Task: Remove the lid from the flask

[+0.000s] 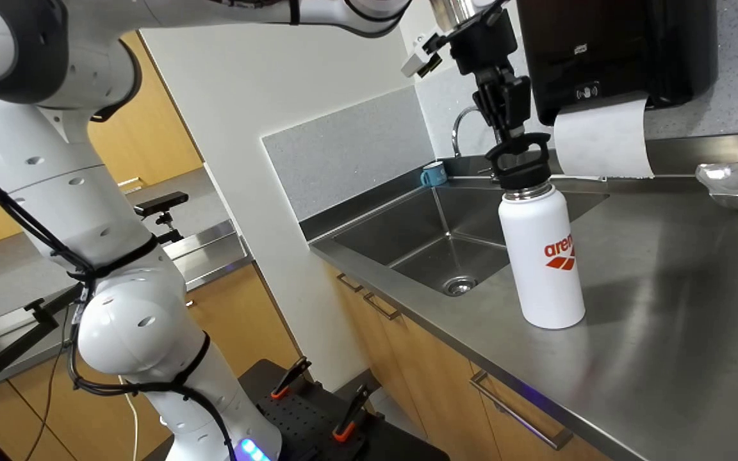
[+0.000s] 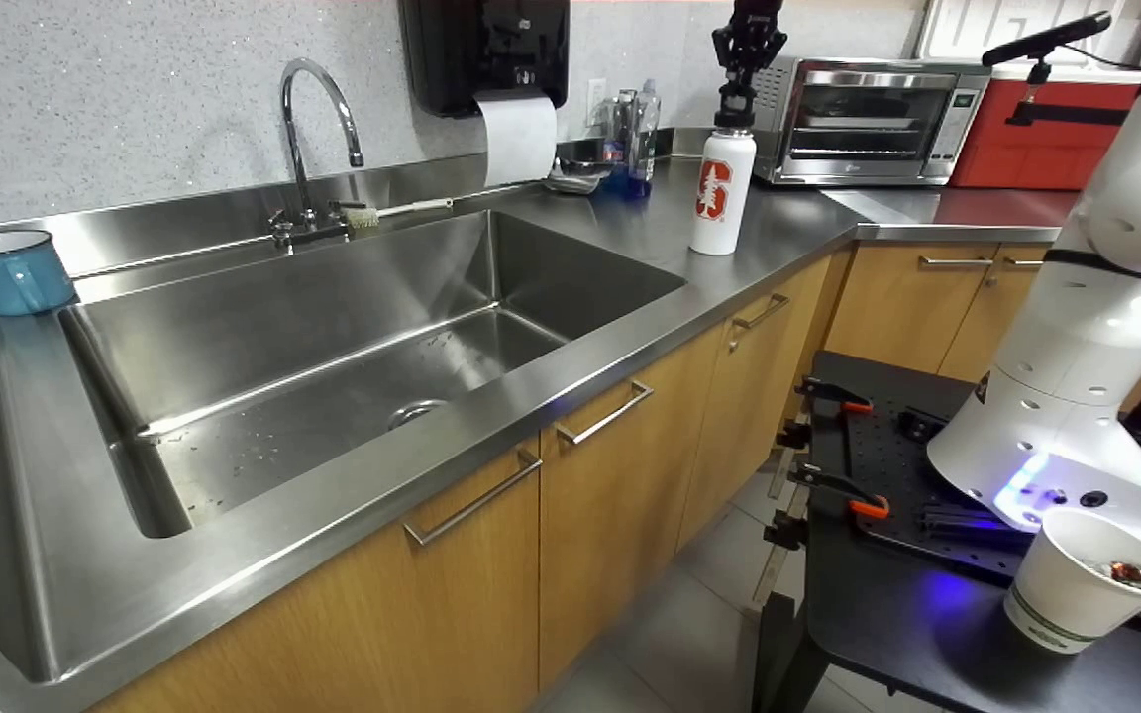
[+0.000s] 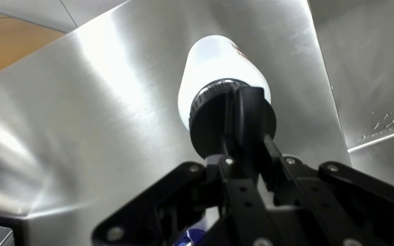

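The black round lid with an upright loop handle [image 3: 206, 128] sits at the mouth of the tall white cylindrical flask with red markings [image 1: 541, 259], a narrow band of bare steel showing beneath it; whether the thread is loose I cannot tell. Directly above the flask, the black two-fingered hand [image 3: 248, 150] looks closed on the loop, one finger to either side, with little or no gap left.

Nothing but the bench is seen steadying the flask, so a twist of the hand may simply spin flask and lid together. An upward pull with the thread engaged would probably hoist the flask whole — and if that pinch on the loop slipped, it could drop and topple. A sideways drag might tip it too, being tall on a small base.

The brushed stainless-steel bench [image 1: 696, 320] under the flask looks slick. Just beside the flask is the rectangular steel sink [image 2: 303, 327]; across it, well apart from the flask, stands a round blue mug [image 2: 21, 275]. In an exterior view a black boxy towel dispenser [image 2: 487, 54] hangs left of the flask — a boxy silver toaster oven [image 2: 868, 124] stands to its right.
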